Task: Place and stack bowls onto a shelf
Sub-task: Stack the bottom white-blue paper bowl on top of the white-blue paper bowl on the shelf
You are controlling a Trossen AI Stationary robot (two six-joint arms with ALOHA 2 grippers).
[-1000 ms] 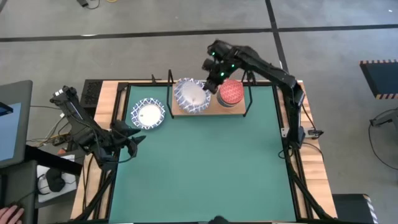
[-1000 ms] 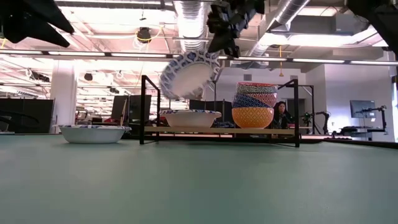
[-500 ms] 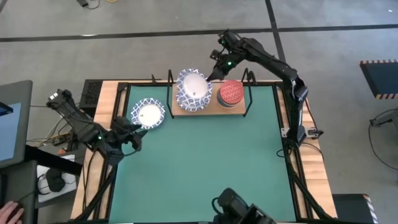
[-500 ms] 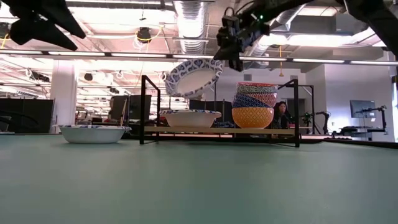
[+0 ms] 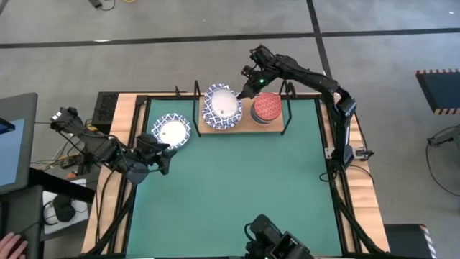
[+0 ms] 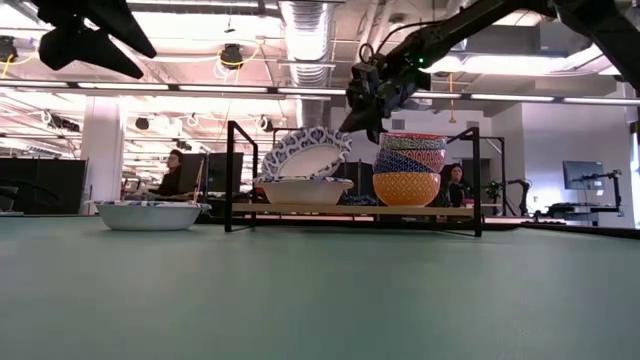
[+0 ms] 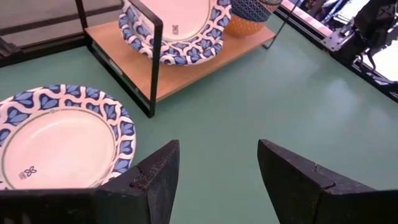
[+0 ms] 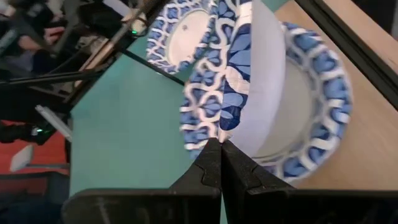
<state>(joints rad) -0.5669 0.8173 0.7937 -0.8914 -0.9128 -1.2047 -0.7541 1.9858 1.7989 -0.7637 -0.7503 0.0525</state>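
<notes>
High view looks down on a green mat (image 5: 237, 180) with a wooden shelf (image 5: 244, 128) at its far edge. The right gripper (image 5: 245, 88) is over the shelf and its fingers are pinched tight on the rim of a white bowl with a blue rim (image 5: 222, 105). In the low view this held bowl (image 6: 305, 155) is tilted, with its low side resting in another blue-rimmed bowl (image 6: 305, 190) that sits on the shelf (image 6: 350, 209). The right wrist view shows the two dark fingers closed together on the edge of the tilted bowl (image 8: 239, 81), with the bowl under it (image 8: 311, 118) on the wood.

Beside them on the shelf stands a stack of bowls (image 6: 408, 168): yellow-orange at the bottom and a red patterned bowl (image 5: 267, 106) on top.

One more blue-rimmed bowl (image 5: 171, 132) sits on the mat just left of the shelf. The left gripper (image 5: 159, 155) is near this bowl, not touching it. In the left wrist view its fingers (image 7: 155, 180) are wide apart and hold nothing, and the bowl on the mat (image 7: 59, 137) lies just ahead of them.
</notes>
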